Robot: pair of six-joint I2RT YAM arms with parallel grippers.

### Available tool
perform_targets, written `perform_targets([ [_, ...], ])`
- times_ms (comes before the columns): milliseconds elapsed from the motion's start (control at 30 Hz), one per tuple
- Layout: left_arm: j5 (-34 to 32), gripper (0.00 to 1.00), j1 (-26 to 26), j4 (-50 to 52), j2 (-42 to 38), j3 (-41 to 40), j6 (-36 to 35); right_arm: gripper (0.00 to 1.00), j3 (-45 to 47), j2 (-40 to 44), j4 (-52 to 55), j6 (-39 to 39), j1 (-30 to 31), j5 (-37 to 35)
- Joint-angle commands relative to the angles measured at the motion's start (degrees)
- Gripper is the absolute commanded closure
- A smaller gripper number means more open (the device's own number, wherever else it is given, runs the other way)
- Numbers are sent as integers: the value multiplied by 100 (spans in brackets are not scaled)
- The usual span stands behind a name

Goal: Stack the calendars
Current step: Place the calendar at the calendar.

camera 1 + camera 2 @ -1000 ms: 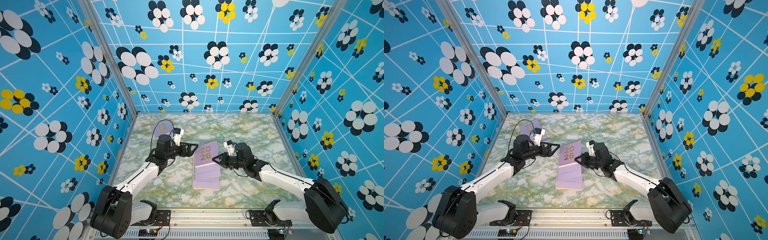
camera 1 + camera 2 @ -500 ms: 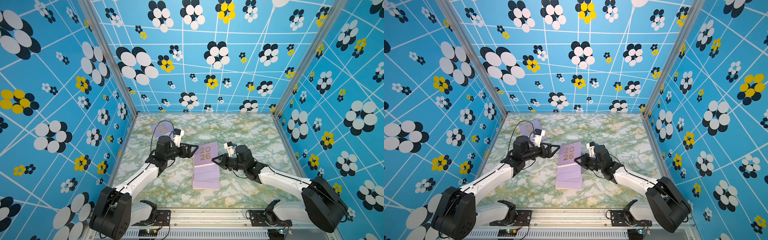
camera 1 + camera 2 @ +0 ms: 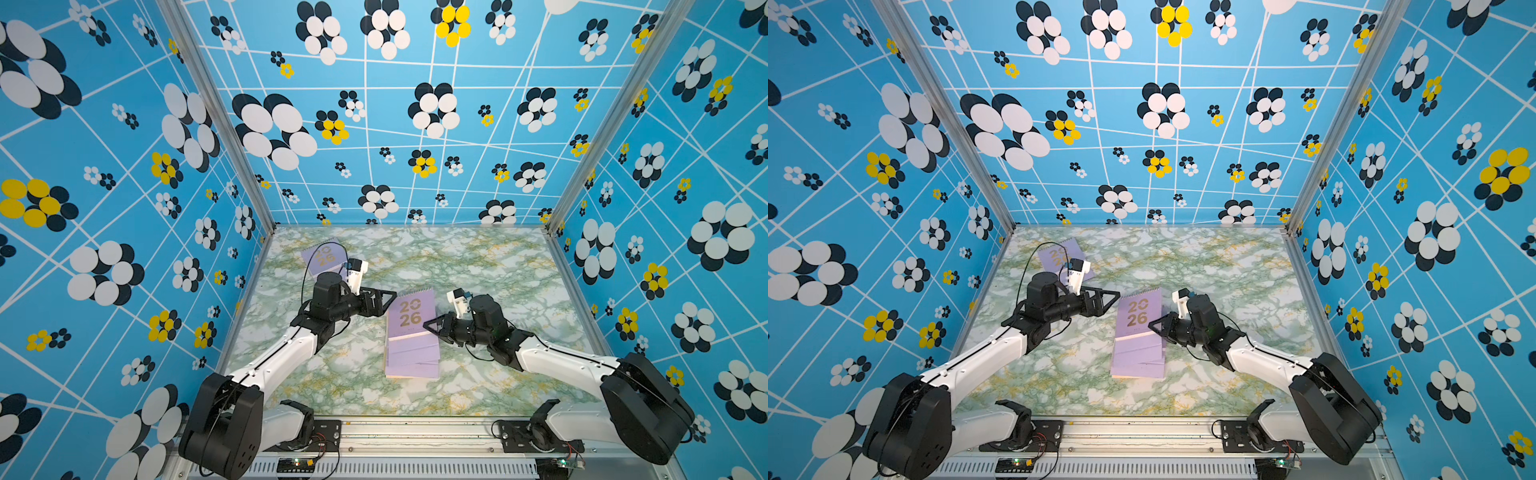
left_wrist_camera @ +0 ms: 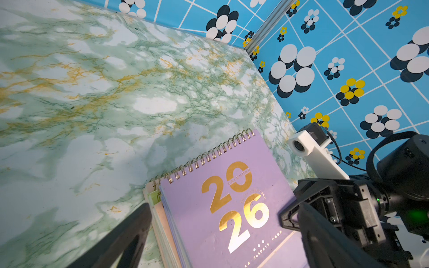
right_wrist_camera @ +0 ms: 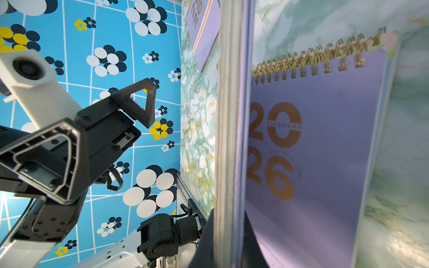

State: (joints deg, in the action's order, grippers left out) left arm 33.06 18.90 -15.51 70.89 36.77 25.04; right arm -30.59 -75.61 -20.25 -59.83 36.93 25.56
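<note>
A stack of calendars lies mid-table in both top views, topped by a lilac one with a gold "2026" cover. Peach and pale green page edges show beneath it. My right gripper is shut on the right edge of that top lilac calendar. My left gripper is open just left of the stack's spiral end, one finger to each side of it in the left wrist view. Another lilac calendar lies flat at the back left, partly behind the left wrist.
The green marble table is boxed in by blue flowered walls on three sides. A metal rail with both arm bases runs along the front edge. A black cable loops over the back-left calendar.
The right gripper has edged slightly left and toward the front, still holding the top calendar's edge. The left gripper has barely moved and stays open.
</note>
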Motion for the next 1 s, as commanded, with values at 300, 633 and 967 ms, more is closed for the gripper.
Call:
perform_targets([
  [300,94,0,108,-146,-55,-67,21,100,96,-24,-432,-106,113,-108],
  [633,104,0,145,-154,19,-47,-4,100,119,-158,-473,-141,222,-181],
  [967,113,0,196,-159,123,-2,-8,100,232,-169,-311,-60,222,-315],
])
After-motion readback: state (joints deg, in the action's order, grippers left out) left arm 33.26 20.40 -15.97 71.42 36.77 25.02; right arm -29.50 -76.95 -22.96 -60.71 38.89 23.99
